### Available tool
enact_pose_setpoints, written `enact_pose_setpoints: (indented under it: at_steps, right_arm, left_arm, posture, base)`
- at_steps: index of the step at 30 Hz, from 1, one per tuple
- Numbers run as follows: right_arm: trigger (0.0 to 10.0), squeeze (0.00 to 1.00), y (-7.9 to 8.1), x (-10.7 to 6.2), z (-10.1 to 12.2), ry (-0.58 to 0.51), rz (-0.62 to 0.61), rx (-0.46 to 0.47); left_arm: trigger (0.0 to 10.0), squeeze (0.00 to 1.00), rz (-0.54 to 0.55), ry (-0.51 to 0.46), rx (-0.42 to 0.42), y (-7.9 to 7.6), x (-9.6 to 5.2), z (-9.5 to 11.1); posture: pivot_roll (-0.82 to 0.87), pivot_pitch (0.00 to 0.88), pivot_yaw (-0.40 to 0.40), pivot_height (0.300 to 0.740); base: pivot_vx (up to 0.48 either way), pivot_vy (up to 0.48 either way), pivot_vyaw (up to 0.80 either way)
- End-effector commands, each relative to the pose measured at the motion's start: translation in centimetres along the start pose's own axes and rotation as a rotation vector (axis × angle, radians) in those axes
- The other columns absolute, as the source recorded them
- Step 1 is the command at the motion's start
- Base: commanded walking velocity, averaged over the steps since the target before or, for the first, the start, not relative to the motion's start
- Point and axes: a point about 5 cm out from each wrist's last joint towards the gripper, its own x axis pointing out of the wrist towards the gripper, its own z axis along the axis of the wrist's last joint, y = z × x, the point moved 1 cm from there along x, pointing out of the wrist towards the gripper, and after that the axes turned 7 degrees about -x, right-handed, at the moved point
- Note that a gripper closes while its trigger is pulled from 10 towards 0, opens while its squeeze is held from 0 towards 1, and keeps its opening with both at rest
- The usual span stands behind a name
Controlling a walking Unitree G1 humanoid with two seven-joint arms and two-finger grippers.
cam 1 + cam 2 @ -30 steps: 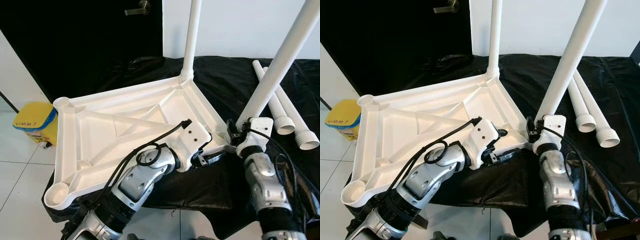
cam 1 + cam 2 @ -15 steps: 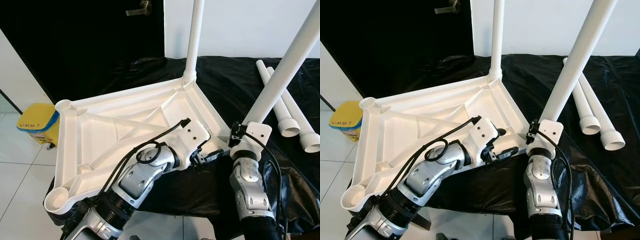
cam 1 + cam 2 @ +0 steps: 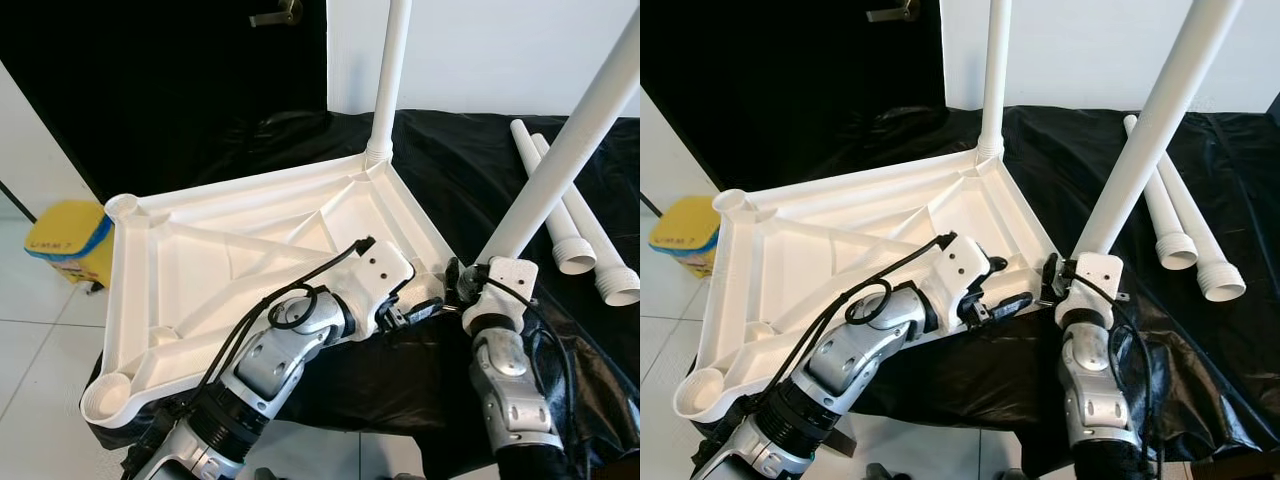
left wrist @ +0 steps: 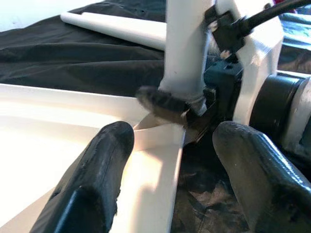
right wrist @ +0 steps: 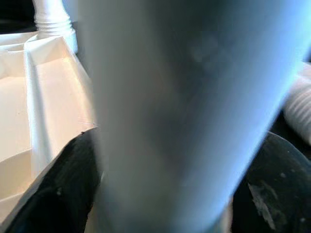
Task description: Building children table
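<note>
The white table top (image 3: 200, 250) lies upside down on a black cloth. One white leg (image 3: 388, 80) stands upright in its far corner socket. My right gripper (image 3: 476, 280) is open around a second white leg (image 3: 565, 155), which leans to the right with its lower end (image 4: 182, 92) at the table top's near right corner. My left gripper (image 3: 415, 312) is open, its fingers (image 4: 99, 174) straddling the near right edge of the table top just beside that corner. Whether the leg's end sits in the socket is hidden.
Two loose white legs (image 3: 565, 235) lie side by side on the black cloth (image 3: 460, 160) at the right. A yellow bin (image 3: 62, 240) stands on the tiled floor at the left. A dark door (image 3: 150, 90) is behind the table top.
My right forearm has swung a little while the tilted leg stays at the near right corner. The left gripper stays at the table edge. The view has shifted slightly.
</note>
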Motion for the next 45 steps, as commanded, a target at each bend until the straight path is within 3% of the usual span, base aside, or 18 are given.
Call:
enact_pose_setpoints:
  at_steps: [1,2,14,26,27,28,29,38,44,45]
  right_arm:
    - [10.0,1.0,0.1,0.3,-0.1,-0.008,0.049,0.001]
    - [10.0,0.0,-0.1,0.4,0.2,-0.023,0.081,0.006]
    - [10.0,0.0,-1.0,2.3,1.1,-0.088,0.388,-0.038]
    - [10.0,0.0,-0.7,4.0,1.2,-0.082,0.657,-0.075]
    - [6.0,0.0,-0.7,4.1,1.1,-0.076,0.664,-0.079]
    - [6.0,0.0,-0.7,4.1,1.0,-0.073,0.67,-0.082]
    - [0.0,0.0,-0.8,4.1,0.7,-0.06,0.669,-0.081]
    - [0.0,0.0,-0.8,3.3,-1.3,0.011,0.632,-0.066]
    - [0.0,0.0,-1.0,3.1,-2.4,0.053,0.567,-0.106]
    - [2.1,0.0,-1.0,2.9,-2.8,0.07,0.534,-0.109]
  left_arm:
    - [10.0,0.0,0.026,-0.009,-0.002,0.2,-0.3,-0.3]
    - [10.0,0.0,0.027,-0.014,-0.013,0.0,-0.4,-0.2]
    - [10.0,0.0,-0.006,-0.003,-0.007,-0.8,-0.6,-0.5]
    - [10.0,0.0,-0.015,0.005,0.017,-0.4,-0.6,-0.4]
    - [10.0,0.0,-0.015,0.005,0.02,-0.4,-0.6,-0.3]
    - [10.0,0.0,-0.016,0.005,0.021,-0.4,-0.6,-0.3]
    - [10.0,0.0,-0.015,0.004,0.023,-0.4,-0.6,-0.3]
    - [10.0,0.0,-0.01,0.006,0.027,-0.3,-0.7,-0.4]
    - [10.0,0.0,-0.012,0.014,0.028,-0.3,-0.8,-0.6]
    - [10.0,0.0,-0.014,0.017,0.028,-0.3,-0.8,-0.7]
  posture:
    - [-0.2,0.081,-0.009,0.74]
    - [-0.19,0.091,-0.01,0.74]
    - [-0.18,0.077,-0.004,0.74]
    - [-0.17,0.044,0.0,0.74]
    - [-0.17,0.04,0.001,0.74]
    - [-0.17,0.039,0.0,0.74]
    - [-0.17,0.034,-0.001,0.74]
    - [-0.17,0.028,0.004,0.74]
    - [-0.19,0.018,0.017,0.74]
    - [-0.19,0.017,0.022,0.74]
  base:
    - [0.0,0.0,0.0]
    - [0.0,0.0,0.0]
    - [0.0,0.0,0.0]
    - [0.0,0.0,0.0]
    - [0.0,0.0,0.0]
    - [0.0,0.0,0.0]
    - [0.0,0.0,0.0]
    - [0.0,0.0,0.0]
    - [0.0,0.0,0.0]
    - [0.0,0.0,0.0]
